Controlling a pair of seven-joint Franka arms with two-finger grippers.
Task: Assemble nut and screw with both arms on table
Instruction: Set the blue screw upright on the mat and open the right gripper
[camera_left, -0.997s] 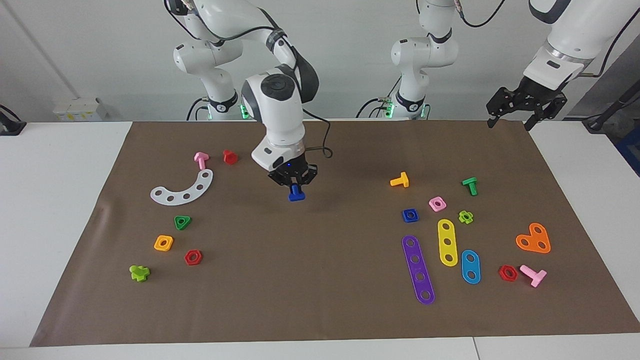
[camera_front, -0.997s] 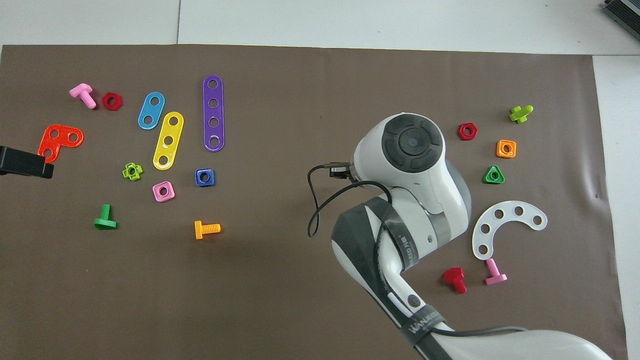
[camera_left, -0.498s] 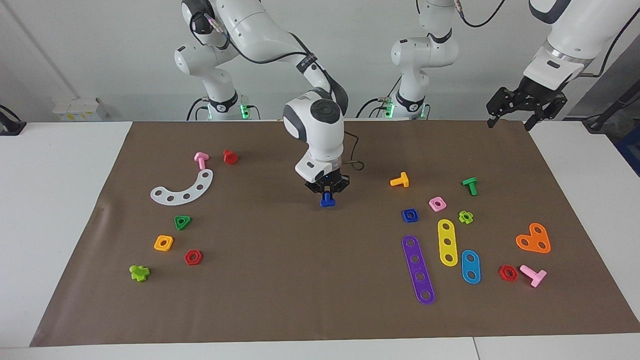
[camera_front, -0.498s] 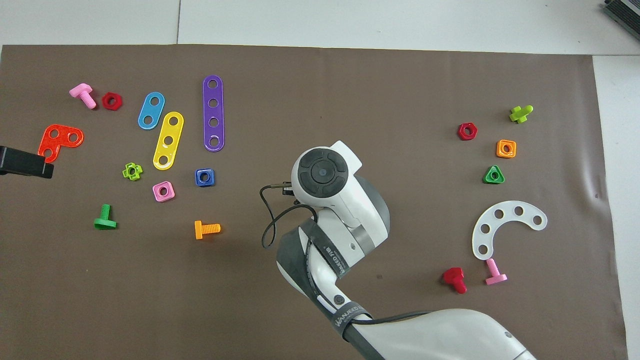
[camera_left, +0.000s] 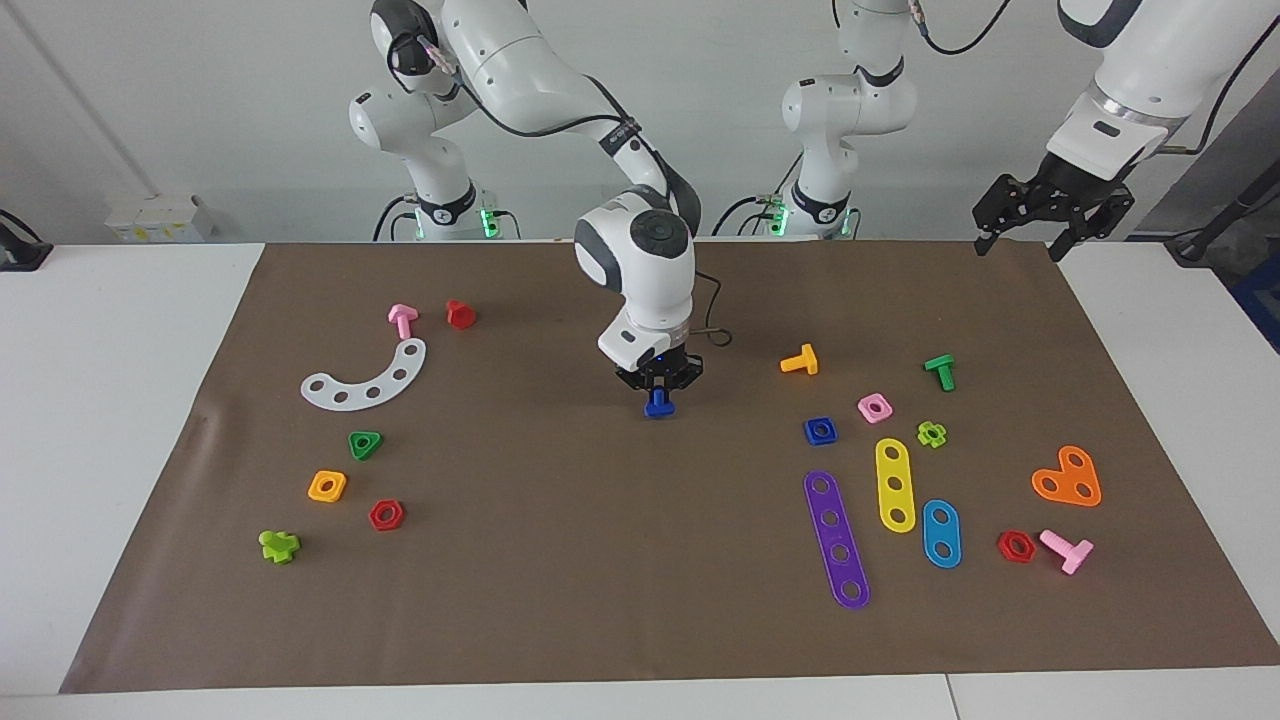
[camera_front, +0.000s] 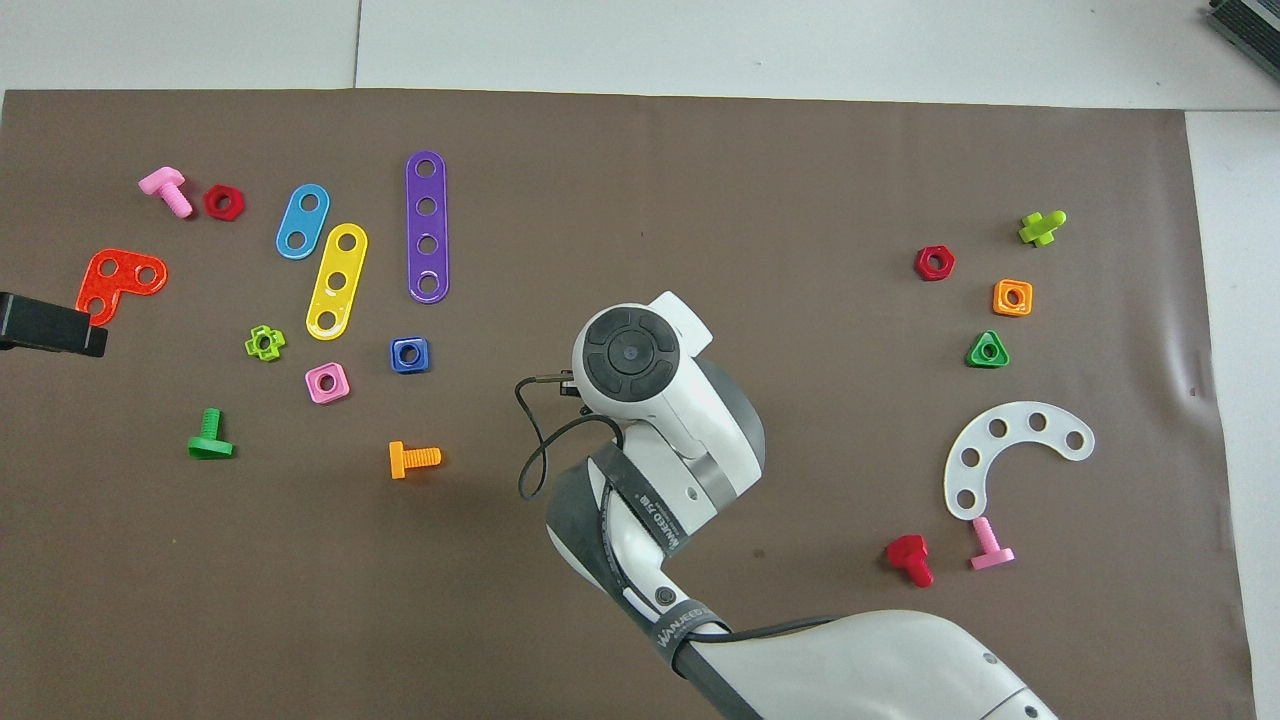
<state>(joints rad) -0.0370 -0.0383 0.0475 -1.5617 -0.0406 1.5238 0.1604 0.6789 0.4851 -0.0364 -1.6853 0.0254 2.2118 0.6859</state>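
1. The right gripper (camera_left: 659, 382) is clamped on the blue screw (camera_left: 658, 404), just over the middle of the brown paper sheet (camera_left: 620, 560).
2. From overhead, the arm's wrist hides both.
3. The blue nut (camera_left: 820, 431) lies beside the pink nut (camera_left: 874, 407).
4. The left gripper (camera_left: 1050, 215) waits, fingers spread, over the table's (camera_left: 120, 400) edge; overhead it is mostly cut off.

Surface (camera_left: 120, 420) white, overlaid by brown paper sheet (camera_left: 600, 560). Screw (camera_left: 658, 405) blue; nut (camera_left: 820, 431) blue. Arms (camera_left: 640, 260) white with black joints. Strips: purple (camera_left: 836, 538), yellow (camera_left: 895, 485), light blue (camera_left: 941, 533).
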